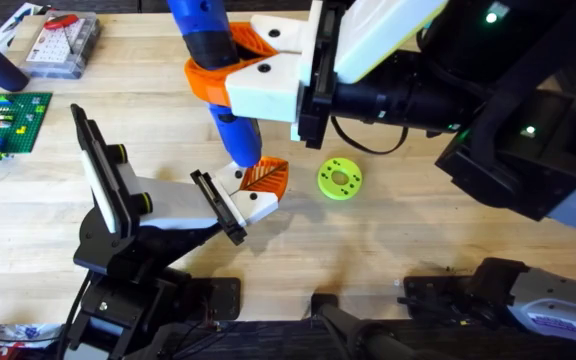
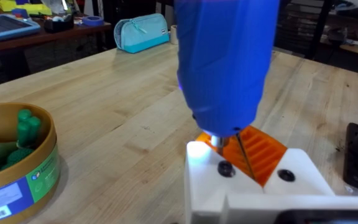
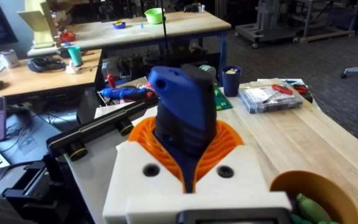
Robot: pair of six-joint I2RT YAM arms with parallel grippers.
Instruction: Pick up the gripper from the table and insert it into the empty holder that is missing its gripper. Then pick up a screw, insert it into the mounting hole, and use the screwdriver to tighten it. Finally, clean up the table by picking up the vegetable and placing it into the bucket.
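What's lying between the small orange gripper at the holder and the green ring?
Nothing. The overhead view shows bare table between the gripper at the holder and the green ring.

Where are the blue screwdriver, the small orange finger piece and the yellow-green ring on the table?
screwdriver (image 1: 208, 35), overhead view, on its blue handle above the black band.
gripper (image 1: 265, 176), overhead view, on its ribbed orange face.
yellow-green ring (image 1: 326, 181), overhead view, on the flat left side of its rim.

White right gripper (image 1: 243, 75) housing, orange ribbed pads, black arms
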